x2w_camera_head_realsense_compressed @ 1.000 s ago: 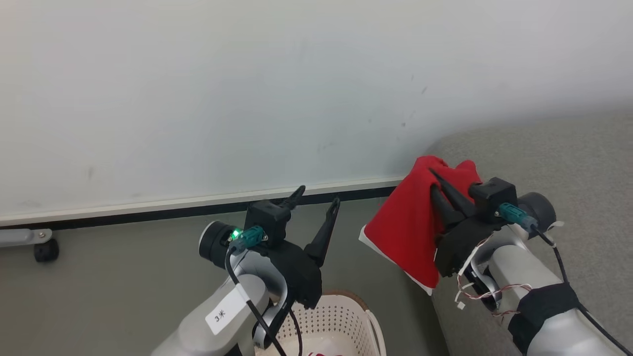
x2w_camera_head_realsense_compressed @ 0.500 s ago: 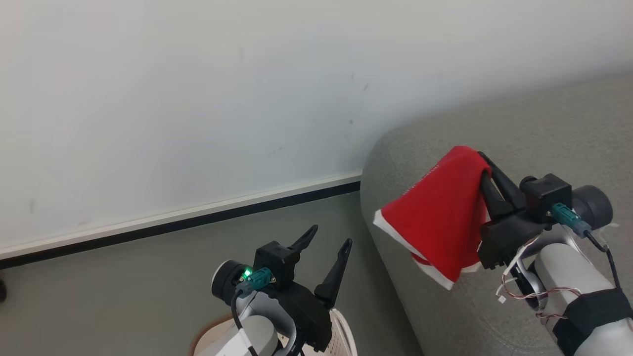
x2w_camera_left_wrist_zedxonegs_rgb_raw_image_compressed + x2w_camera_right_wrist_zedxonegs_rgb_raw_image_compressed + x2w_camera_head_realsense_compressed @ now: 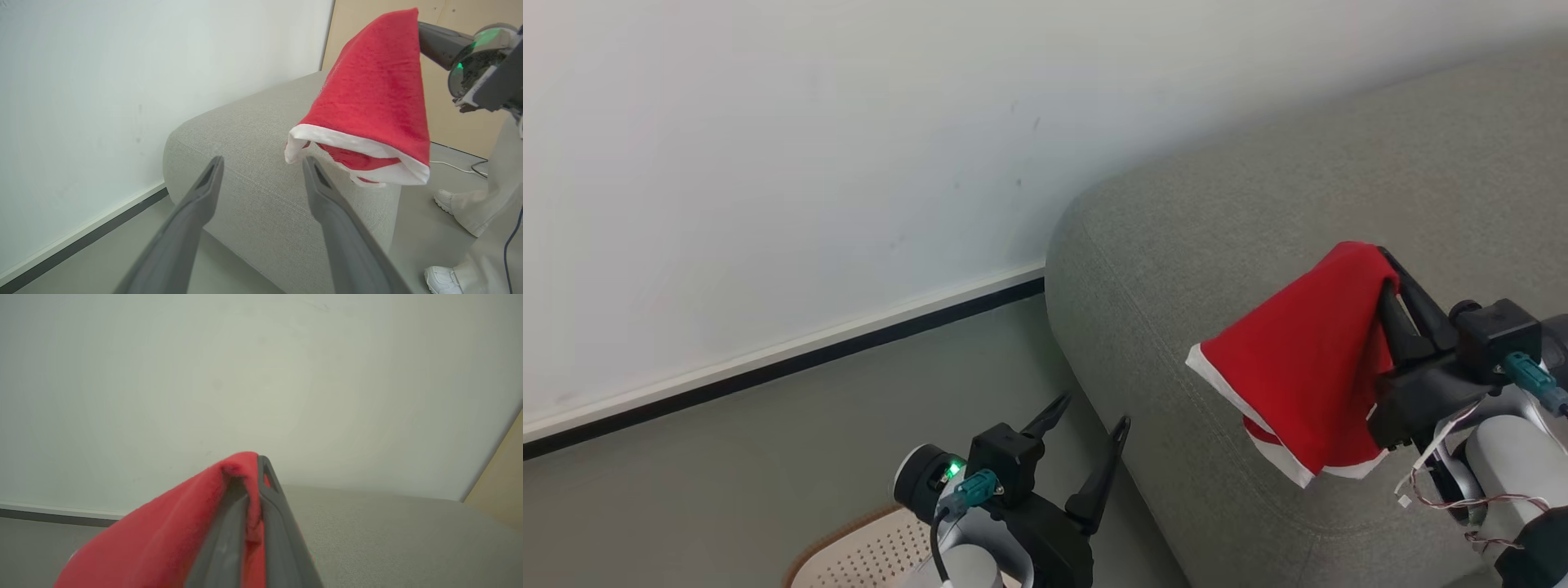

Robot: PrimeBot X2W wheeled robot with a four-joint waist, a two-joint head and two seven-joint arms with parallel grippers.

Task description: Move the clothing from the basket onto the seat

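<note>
Right tool (image 3: 1387, 265) pinches soft red white-trimmed garment (image 3: 1307, 359) by its peak, above large grey woven-fabric seat (image 3: 1217, 245), so hem hangs clear. Left tool (image 3: 1094, 408) gapes empty beside seat.

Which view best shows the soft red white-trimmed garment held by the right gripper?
Left wrist view: the soft red garment hangs whole, its white-trimmed hem open toward the camera. Head view gives one flat side. Right wrist view gives a close red fold pinched in the right gripper.
</note>
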